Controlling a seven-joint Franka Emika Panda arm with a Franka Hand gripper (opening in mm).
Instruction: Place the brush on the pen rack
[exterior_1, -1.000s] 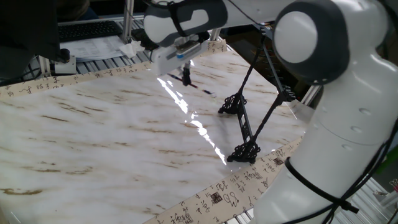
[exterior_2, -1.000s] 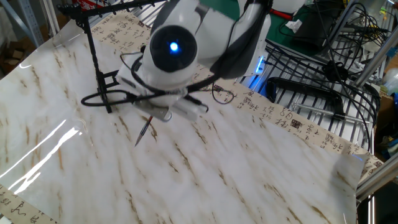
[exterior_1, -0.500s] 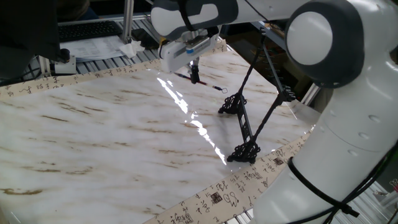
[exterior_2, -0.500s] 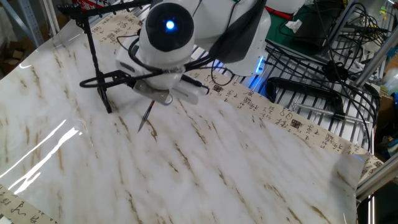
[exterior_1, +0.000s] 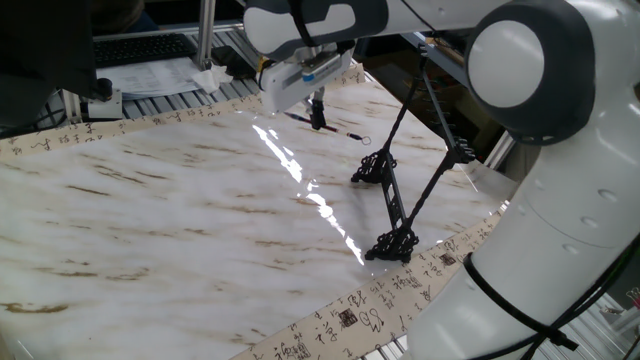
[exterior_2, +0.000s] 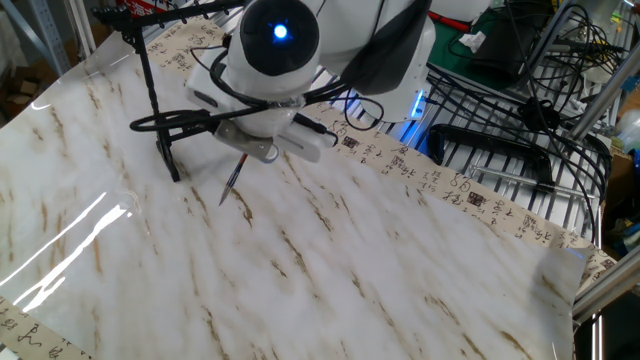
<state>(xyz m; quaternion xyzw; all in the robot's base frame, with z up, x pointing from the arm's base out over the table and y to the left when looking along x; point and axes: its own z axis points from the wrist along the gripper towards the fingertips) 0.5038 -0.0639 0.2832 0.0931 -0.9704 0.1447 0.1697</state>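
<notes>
One fixed view: the gripper (exterior_1: 317, 113) is seen over the far part of the marble table (exterior_1: 150, 230), its dark fingers pinched on the brush (exterior_1: 330, 127). The brush is held roughly level, lifted off the tabletop, with its loop end (exterior_1: 364, 140) pointed toward the pen rack (exterior_1: 395, 205). The rack is stood near the table's right edge, apart from the brush.

The other fixed view: the fingers are mostly hidden beneath the white arm (exterior_2: 300, 60). The brush (exterior_2: 233, 180) is seen slanting out below it, pale tip lowest, just beside the rack (exterior_2: 160, 120).
</notes>
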